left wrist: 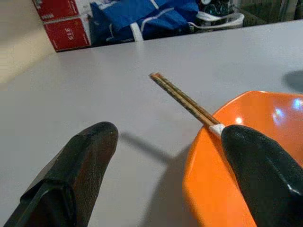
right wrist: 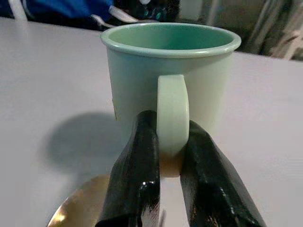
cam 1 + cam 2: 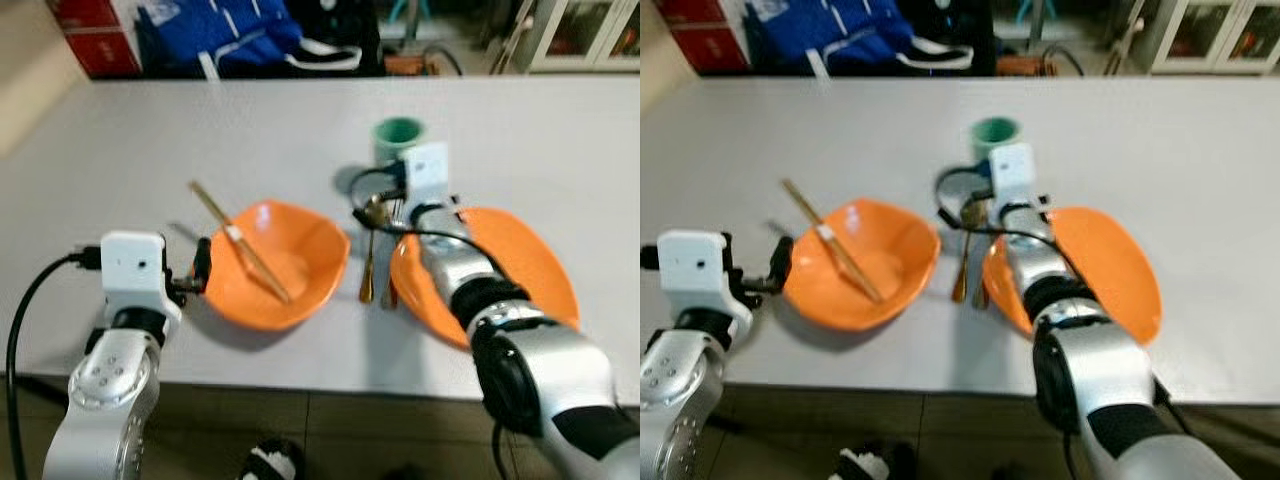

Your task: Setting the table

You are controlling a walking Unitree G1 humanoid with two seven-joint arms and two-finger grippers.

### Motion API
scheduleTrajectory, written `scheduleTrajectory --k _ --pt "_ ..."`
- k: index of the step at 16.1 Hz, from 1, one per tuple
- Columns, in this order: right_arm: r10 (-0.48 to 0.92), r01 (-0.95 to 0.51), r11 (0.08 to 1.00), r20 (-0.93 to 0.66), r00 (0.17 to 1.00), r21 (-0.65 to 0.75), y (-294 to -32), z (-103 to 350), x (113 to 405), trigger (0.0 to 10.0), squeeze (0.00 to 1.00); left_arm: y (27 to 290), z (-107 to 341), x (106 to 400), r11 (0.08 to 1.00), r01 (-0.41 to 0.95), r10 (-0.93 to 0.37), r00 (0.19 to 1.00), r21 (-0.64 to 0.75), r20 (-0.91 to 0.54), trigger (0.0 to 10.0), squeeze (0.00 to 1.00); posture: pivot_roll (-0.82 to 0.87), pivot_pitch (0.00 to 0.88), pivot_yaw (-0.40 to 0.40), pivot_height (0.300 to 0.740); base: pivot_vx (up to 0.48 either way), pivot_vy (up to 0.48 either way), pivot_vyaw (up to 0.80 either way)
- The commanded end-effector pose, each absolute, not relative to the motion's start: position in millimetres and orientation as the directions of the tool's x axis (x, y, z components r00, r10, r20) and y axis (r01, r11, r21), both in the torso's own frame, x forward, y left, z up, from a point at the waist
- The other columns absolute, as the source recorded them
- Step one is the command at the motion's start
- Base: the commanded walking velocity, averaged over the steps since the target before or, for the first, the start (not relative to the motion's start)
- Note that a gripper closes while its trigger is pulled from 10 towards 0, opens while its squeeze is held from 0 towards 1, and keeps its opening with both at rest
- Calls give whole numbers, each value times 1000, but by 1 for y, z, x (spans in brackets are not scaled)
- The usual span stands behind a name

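A pale green mug point(image 3: 399, 138) stands upright on the white table point(image 3: 120, 150), beyond an orange plate point(image 3: 520, 262). My right gripper point(image 2: 171, 156) is shut on the mug's handle point(image 2: 173, 113), with its arm reaching over the plate. A gold spoon point(image 3: 369, 250) and another gold utensil lie between the plate and an orange bowl point(image 3: 270, 262). A pair of chopsticks point(image 3: 238, 240) rests across the bowl, tips out over its far left rim. My left gripper point(image 1: 170, 175) is open at the bowl's left rim, one finger point(image 1: 258, 163) over the rim, the other finger point(image 1: 78, 168) outside.
The table's near edge point(image 3: 300, 385) runs just behind my arms, with tiled floor below. Beyond the far edge lie a blue bag point(image 3: 215, 35), red boxes point(image 3: 95, 35) and a glass cabinet point(image 3: 585, 30). Bare tabletop stretches left of the bowl and right of the plate.
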State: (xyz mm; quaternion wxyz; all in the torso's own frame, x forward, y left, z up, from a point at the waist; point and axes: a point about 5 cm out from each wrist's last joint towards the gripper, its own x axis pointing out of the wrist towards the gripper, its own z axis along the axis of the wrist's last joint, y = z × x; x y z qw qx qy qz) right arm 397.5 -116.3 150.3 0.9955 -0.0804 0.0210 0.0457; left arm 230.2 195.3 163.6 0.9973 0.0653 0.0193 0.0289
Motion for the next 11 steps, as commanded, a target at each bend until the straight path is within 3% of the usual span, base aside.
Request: scheduleTrajectory --k 1,11 --pt "101 -106 982 -44 994 -155 -109 152 398 10000 0 197 166 228 988 -60 65 998 140 -25 10000 0 108 91 64 740 0 0 0" --pt "82 -92 982 -63 995 -167 -108 149 397 10000 0 198 166 226 988 -68 72 997 136 -26 10000 0 117 100 62 740 0 0 0"
